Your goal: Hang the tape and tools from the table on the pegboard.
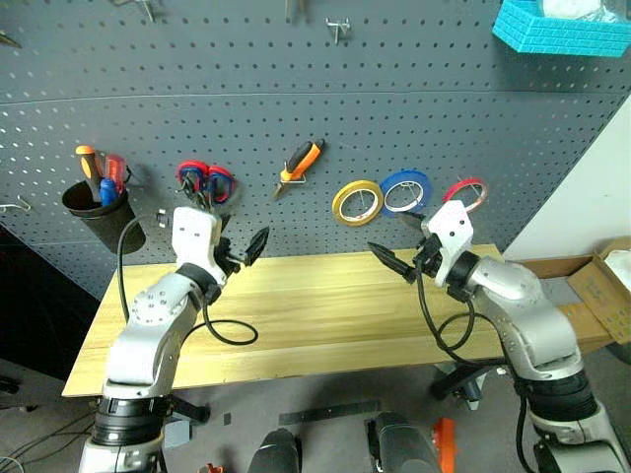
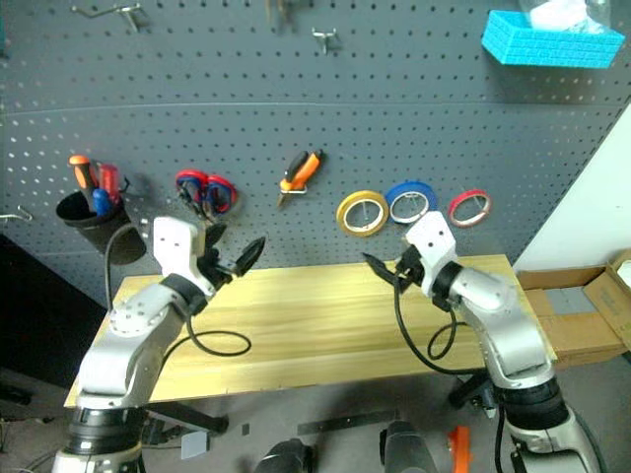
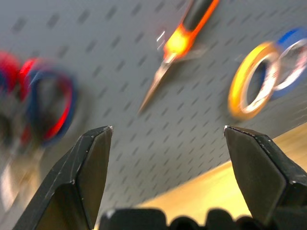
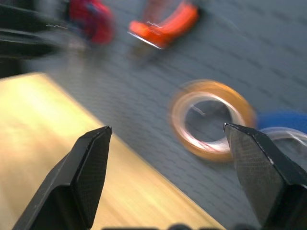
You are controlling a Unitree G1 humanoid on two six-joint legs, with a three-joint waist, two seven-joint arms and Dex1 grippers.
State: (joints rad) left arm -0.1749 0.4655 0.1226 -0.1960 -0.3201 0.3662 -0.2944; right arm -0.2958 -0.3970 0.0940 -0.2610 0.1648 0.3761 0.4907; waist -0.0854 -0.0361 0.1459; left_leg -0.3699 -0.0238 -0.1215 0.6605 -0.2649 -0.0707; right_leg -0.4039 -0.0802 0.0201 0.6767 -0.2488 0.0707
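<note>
While both arms hover above the table (image 1: 325, 315), the left gripper (image 1: 254, 246) and the right gripper (image 1: 387, 262) each have their fingers spread with nothing between them. On the pegboard (image 1: 296, 89) the yellow tape (image 1: 357, 202) hangs beside a blue roll (image 1: 406, 190) and a red roll (image 1: 465, 192), above the table's far right edge. The pliers (image 1: 300, 166) hang higher, over the middle of the far edge, with the red-and-blue scissors (image 1: 205, 182) to their left. A black cup (image 1: 99, 212) near the far left corner holds screwdrivers (image 1: 99, 175). A turquoise basket (image 1: 562, 30) sits high on the right, and cardboard boxes (image 1: 601, 286) stand past the right end. From the left wrist, pliers and tape show between the fingertips (image 3: 98, 139).
</note>
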